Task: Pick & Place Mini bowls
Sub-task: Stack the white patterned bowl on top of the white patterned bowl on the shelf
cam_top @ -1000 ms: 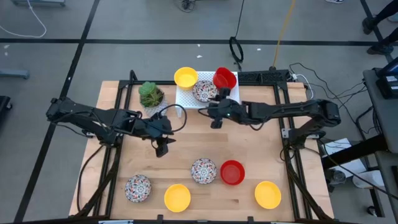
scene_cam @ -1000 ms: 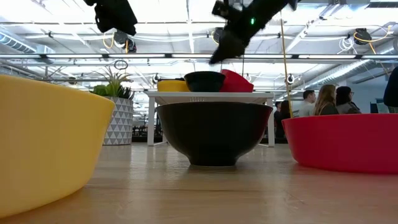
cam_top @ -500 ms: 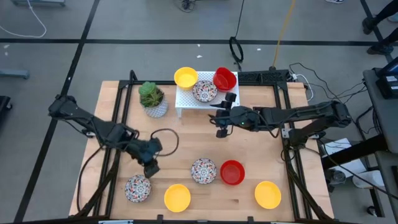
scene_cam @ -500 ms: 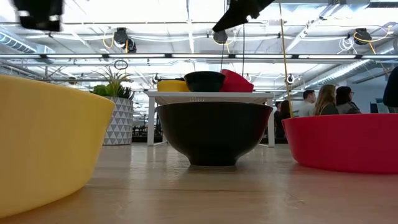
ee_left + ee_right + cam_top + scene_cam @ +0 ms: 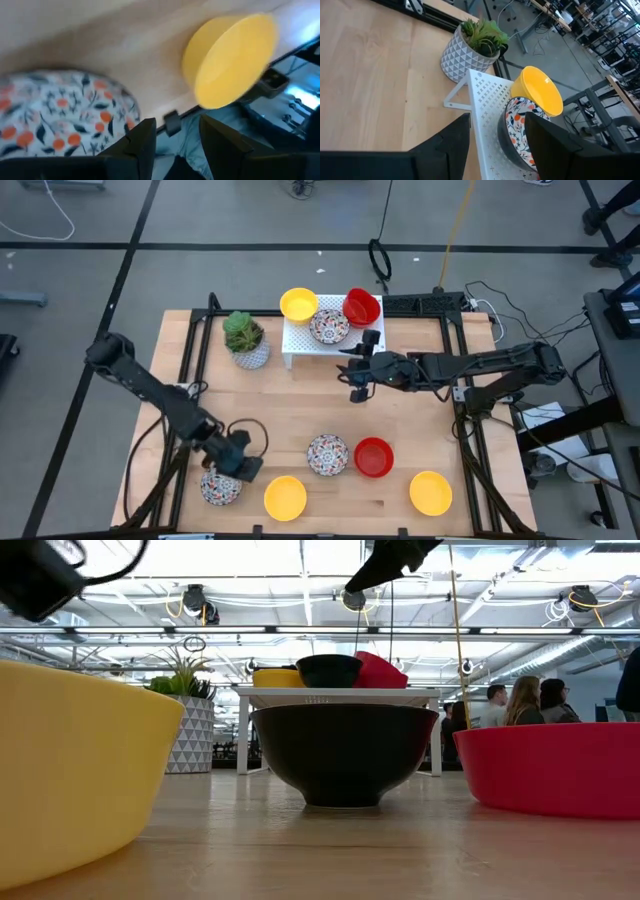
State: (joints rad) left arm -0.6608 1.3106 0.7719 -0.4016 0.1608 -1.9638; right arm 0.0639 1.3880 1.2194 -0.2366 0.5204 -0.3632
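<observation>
Stock at this moment, left to right. Left gripper (image 5: 240, 463): low over the near-left part of the table (image 5: 290, 415), just above the patterned bowl (image 5: 221, 483); fingers part open and holding nothing, with that bowl's rim directly beneath them in the left wrist view. Near row, still to be moved as judged from their places: the patterned bowl near left, a yellow bowl (image 5: 285, 497) just right of it close to the near edge, a second patterned bowl (image 5: 327, 454), a red bowl (image 5: 373, 457) touching or nearly touching it, and a second yellow bowl (image 5: 431, 492) at the near right. Plant pot (image 5: 245, 340): far left, beside the rack. White rack (image 5: 300, 340): far centre, already bearing three bowls, a yellow one (image 5: 298, 305), a patterned one (image 5: 329, 327) and a red one (image 5: 361, 306), packed close. Count: three placed, five left. Right gripper (image 5: 358, 375): hanging just right of the rack's near corner, fingers part open and empty. Room: the table's middle is bare wood between both arms; the rack top looks nearly full, and the near-row bowls sit close to the table edge and to each other.
</observation>
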